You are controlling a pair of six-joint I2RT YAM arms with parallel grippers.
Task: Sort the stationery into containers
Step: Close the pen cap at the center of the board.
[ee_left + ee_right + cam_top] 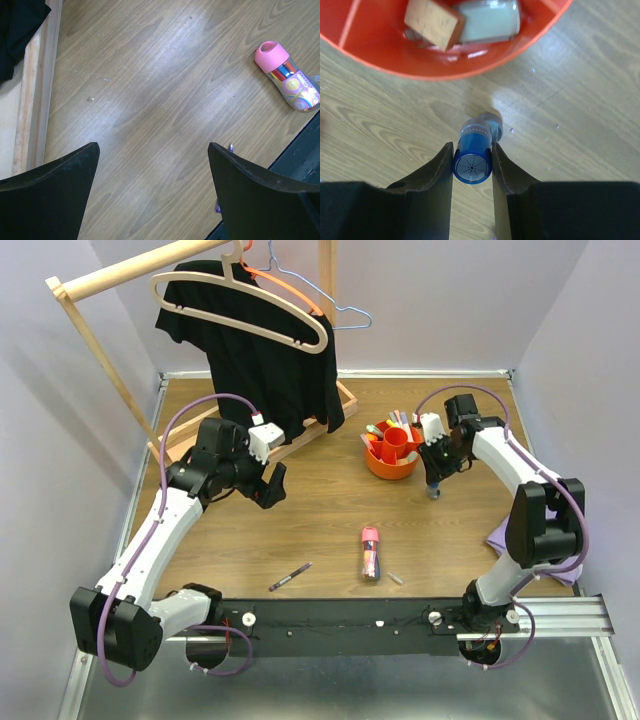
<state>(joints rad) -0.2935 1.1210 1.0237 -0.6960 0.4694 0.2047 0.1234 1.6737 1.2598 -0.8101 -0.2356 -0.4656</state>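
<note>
Right up against the right wrist lens, the right fingers (440,172) are clamped on one blue glue stick. It is held end-on over the wood just outside the one orange organiser (445,70), not in it. Two blunt ends show in the compartment nearest that glue stick, one tan end (432,22) and one pale end (487,22). From above, more pens stand in the compartments around the central cup (394,445), too crowded for me to count. The left fingers (60,185) are spread wide with nothing between them, over bare surface (300,520). Three loose things lie out there. One pink-capped tube (370,552) is on its side with coloured pens showing inside. One small white piece (395,578) lies just beside it. One slim dark pen (290,576) is nearer the left arm. Behind, a wooden rack (100,280) carries one black shirt (260,360) and three hangers.
</note>
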